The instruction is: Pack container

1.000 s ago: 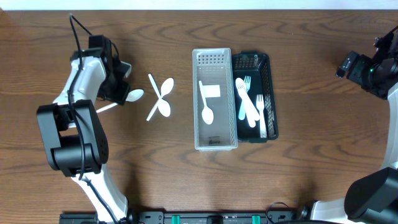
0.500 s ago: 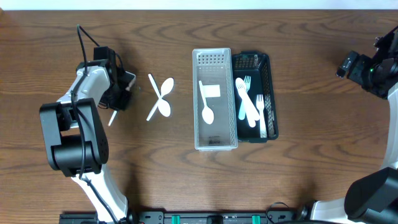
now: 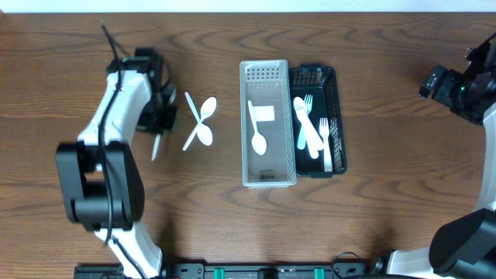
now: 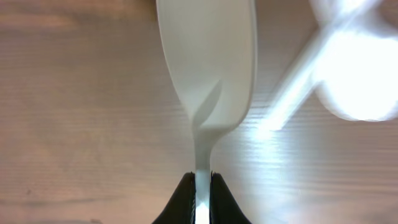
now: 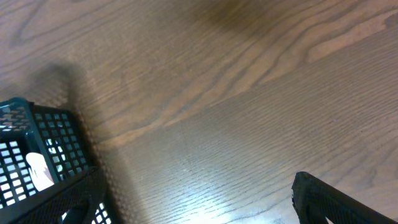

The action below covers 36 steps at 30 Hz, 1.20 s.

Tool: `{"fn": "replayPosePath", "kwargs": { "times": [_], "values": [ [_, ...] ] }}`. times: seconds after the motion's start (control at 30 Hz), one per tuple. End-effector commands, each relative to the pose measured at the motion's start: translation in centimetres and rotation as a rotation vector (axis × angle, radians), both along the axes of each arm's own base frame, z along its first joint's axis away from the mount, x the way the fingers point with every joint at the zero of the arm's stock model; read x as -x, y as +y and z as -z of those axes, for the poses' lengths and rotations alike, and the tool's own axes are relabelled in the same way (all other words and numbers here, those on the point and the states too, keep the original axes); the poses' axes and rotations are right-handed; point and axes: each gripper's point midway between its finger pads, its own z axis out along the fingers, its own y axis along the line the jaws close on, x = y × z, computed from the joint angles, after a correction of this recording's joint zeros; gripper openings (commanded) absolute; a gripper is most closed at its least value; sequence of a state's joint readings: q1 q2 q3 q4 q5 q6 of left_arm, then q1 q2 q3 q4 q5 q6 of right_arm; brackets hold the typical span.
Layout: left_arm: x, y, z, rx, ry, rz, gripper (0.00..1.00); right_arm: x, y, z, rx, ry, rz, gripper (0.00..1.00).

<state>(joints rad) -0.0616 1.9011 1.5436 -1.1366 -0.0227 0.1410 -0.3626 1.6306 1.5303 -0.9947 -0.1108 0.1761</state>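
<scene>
My left gripper (image 3: 159, 116) is shut on a white spoon (image 4: 208, 62), pinching its thin handle between the two black fingertips (image 4: 186, 196). In the overhead view the spoon's handle (image 3: 156, 146) sticks out below the gripper, left of two crossed white spoons (image 3: 200, 122) that lie on the table. The grey container (image 3: 267, 180) at centre holds one white spoon (image 3: 260, 141) and a white square piece. A black basket (image 3: 339, 116) beside it holds several forks (image 3: 308, 128). My right gripper (image 3: 448, 82) hangs open and empty at the far right.
The crossed spoons (image 4: 348, 74) show blurred at the upper right of the left wrist view. A corner of the black basket (image 5: 43, 168) shows at the lower left of the right wrist view, with one right fingertip (image 5: 326, 199) over bare wood.
My left gripper closed on the spoon and carried it right, toward the crossed spoons; the handle now points down. The right arm has not moved.
</scene>
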Motion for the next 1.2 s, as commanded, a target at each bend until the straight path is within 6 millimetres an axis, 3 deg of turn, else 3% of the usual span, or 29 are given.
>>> {"fn": "replayPosePath", "kwargs": {
  "times": [0.0,0.1,0.17,0.27,0.43,0.5,0.53,0.63,0.73,0.87,0.93,1.0,1.1,1.17],
  "values": [
    [-1.0,-6.0,-6.9,0.121,-0.206,-0.114,0.06,0.1,-0.5,0.4,-0.001,0.012,0.021,0.99],
    [-0.9,-11.0,-8.8,0.189,-0.291,-0.078,0.06,0.2,-0.4,0.4,-0.002,0.013,0.021,0.99],
    [-0.9,-14.3,-9.1,0.229,-0.325,-0.068,0.06,0.2,-0.5,0.4,-0.002,0.013,0.021,0.99],
    [-0.6,-18.2,-8.4,0.267,-0.331,-0.052,0.06,0.2,-0.5,0.4,-0.002,0.013,0.021,0.99],
    [0.2,-22.7,-5.7,0.278,-0.291,-0.010,0.07,0.2,-0.4,0.4,-0.005,0.014,0.020,0.99],
    [0.6,-23.4,-4.6,0.266,-0.267,0.008,0.17,0.2,-0.4,0.4,-0.005,0.015,0.020,0.99],
    [0.7,-23.5,-4.3,0.261,-0.258,0.010,0.29,0.2,-0.4,0.4,-0.006,0.015,0.020,0.99],
    [0.4,-22.7,-4.8,0.259,-0.263,-0.003,0.43,0.2,-0.4,0.4,-0.005,0.015,0.020,0.99],
    [-0.6,-20.1,-6.7,0.260,-0.301,-0.024,0.57,0.3,-0.3,0.5,-0.007,0.019,0.020,0.99],
    [-2.0,-13.0,-7.7,0.140,-0.334,-0.143,0.61,0.4,-0.3,0.5,-0.010,0.022,0.020,0.99],
    [-2.5,-9.2,-7.0,0.057,-0.328,-0.219,0.61,0.3,-0.2,0.5,-0.016,0.020,0.017,0.99],
    [-3.0,-6.8,-5.5,0.038,-0.301,-0.280,0.61,0.3,-0.1,0.5,-0.018,0.018,0.015,0.99],
    [-3.9,-4.7,-3.0,0.036,-0.277,-0.363,0.60,0.3,-0.1,0.5,-0.018,0.018,0.015,0.99],
    [-4.6,-4.3,-1.7,0.054,-0.265,-0.420,0.60,0.3,-0.1,0.5,-0.018,0.018,0.015,0.99]
  ]
}}
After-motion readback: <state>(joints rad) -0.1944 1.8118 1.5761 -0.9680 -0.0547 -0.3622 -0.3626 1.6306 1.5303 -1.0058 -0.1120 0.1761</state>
